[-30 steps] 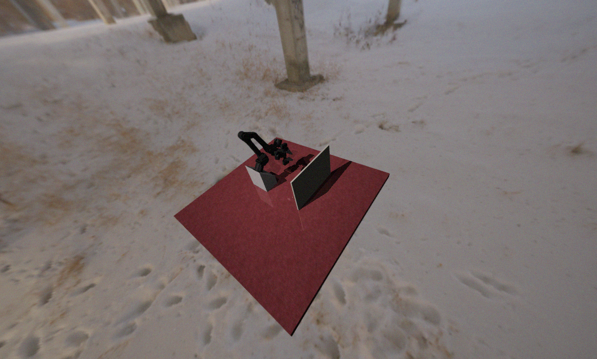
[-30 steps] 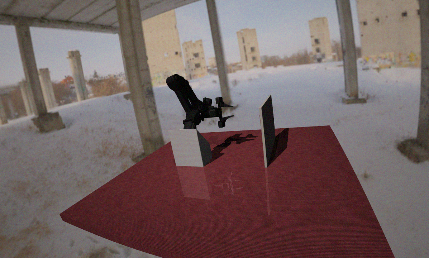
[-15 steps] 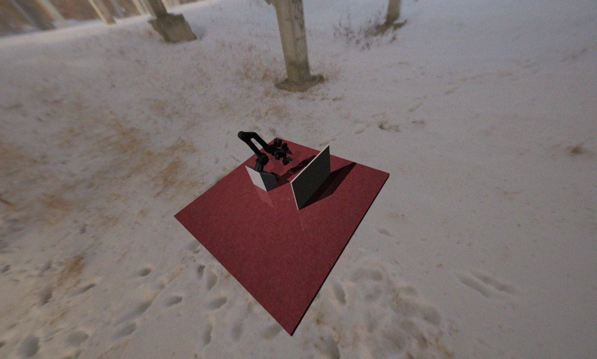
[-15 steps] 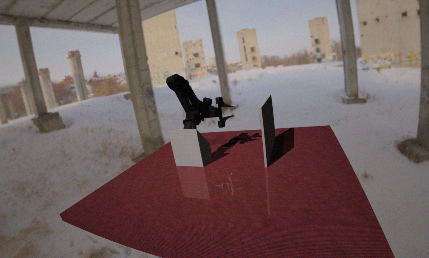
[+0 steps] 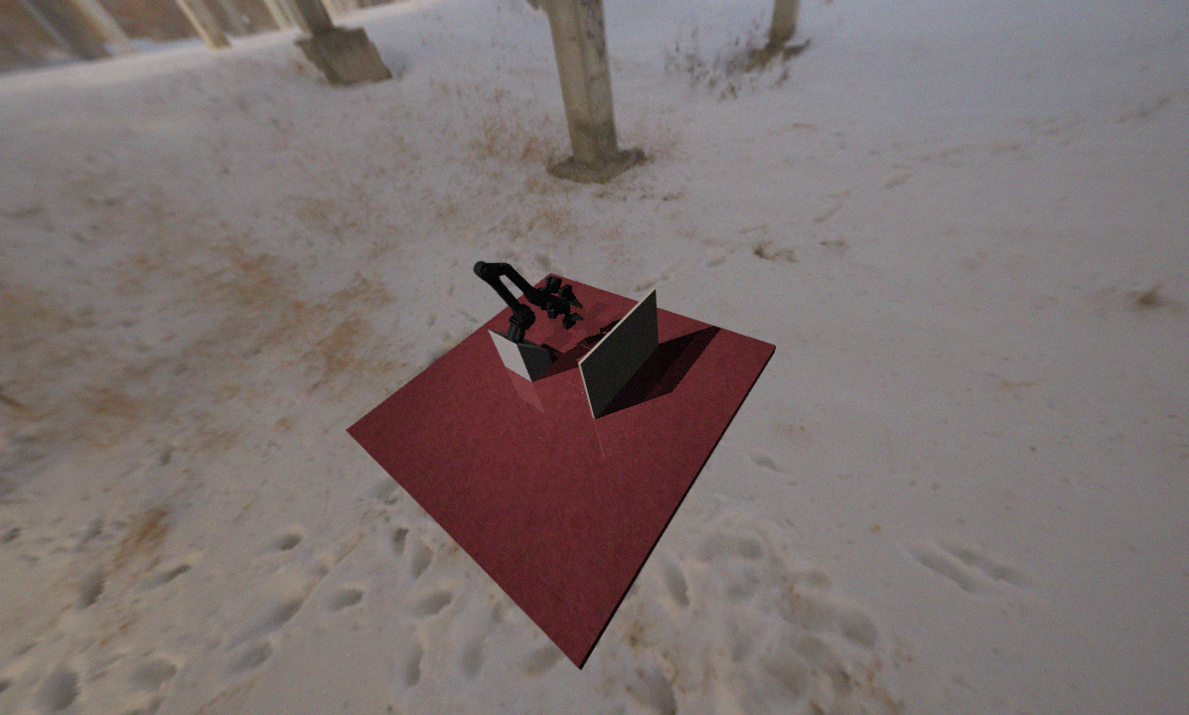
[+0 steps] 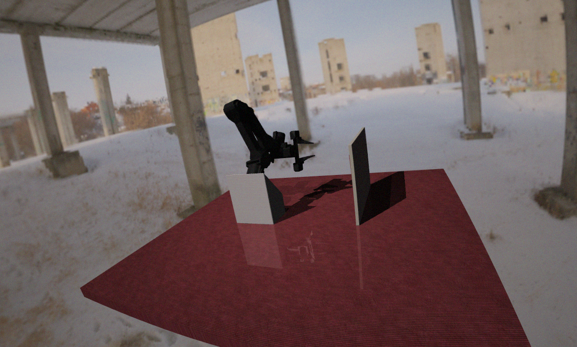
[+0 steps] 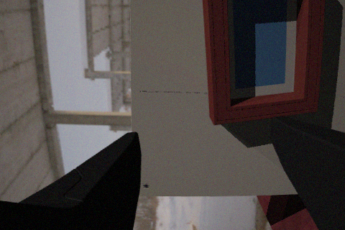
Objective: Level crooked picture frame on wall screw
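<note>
The red picture frame (image 7: 218, 61) with a blue picture hangs on the grey wall panel (image 7: 169, 50) (image 5: 620, 359) (image 6: 361, 172). The wrist view is turned sideways, with the panel's top edge on the left. The frame's long bar nearest that edge slants slightly against it; perspective makes the true tilt unclear. Part of the frame is cut off at the image top. The screw and notched strip are hidden. My gripper (image 5: 579, 311) (image 6: 313, 149) (image 7: 205, 135) is part open and empty, in front of the panel and apart from it. The top and exterior views hardly show the frame.
A pale block (image 5: 512, 356) (image 6: 253, 199) stands by the arm's base on the red table top (image 5: 526, 498) (image 6: 307, 301). The panel stands upright across from the arm. Shadows fall over the panel and frame. A thin dark line and a small dark spot mark the panel.
</note>
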`<move>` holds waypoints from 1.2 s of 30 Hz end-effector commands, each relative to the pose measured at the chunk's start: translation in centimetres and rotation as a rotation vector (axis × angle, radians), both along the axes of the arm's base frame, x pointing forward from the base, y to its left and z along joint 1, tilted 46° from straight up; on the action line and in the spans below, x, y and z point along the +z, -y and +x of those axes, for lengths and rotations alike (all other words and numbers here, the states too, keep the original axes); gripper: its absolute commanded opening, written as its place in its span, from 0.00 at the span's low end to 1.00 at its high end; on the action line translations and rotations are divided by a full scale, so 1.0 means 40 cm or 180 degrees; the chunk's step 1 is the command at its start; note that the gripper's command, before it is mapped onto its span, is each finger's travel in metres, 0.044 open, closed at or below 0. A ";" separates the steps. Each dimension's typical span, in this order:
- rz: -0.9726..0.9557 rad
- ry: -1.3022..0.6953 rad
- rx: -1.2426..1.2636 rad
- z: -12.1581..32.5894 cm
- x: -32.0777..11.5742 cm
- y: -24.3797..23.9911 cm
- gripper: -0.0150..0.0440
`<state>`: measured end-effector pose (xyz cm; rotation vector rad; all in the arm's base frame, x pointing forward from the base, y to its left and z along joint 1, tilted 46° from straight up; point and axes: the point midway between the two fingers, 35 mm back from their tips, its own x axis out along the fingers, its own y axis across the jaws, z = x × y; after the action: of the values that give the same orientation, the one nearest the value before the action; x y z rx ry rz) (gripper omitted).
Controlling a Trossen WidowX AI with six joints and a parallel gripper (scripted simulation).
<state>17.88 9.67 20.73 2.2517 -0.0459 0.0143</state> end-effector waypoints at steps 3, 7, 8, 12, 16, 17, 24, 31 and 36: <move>0.0012 -0.0003 -0.0019 0.000 -0.001 0.003 0.69; 0.0012 -0.0003 -0.0019 0.000 -0.001 0.003 0.69; 0.0012 -0.0003 -0.0019 0.000 -0.001 0.003 0.69; 0.0012 -0.0003 -0.0019 0.000 -0.001 0.003 0.69; 0.0012 -0.0003 -0.0019 0.000 -0.001 0.003 0.69; 0.0012 -0.0003 -0.0019 0.000 -0.001 0.003 0.69; 0.0012 -0.0003 -0.0019 0.000 -0.001 0.003 0.69; 0.0012 -0.0003 -0.0019 0.000 -0.001 0.003 0.69; 0.0001 0.0015 -0.0006 0.036 -0.009 -0.027 0.69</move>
<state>18.49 10.00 20.74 2.2592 -0.0571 0.0164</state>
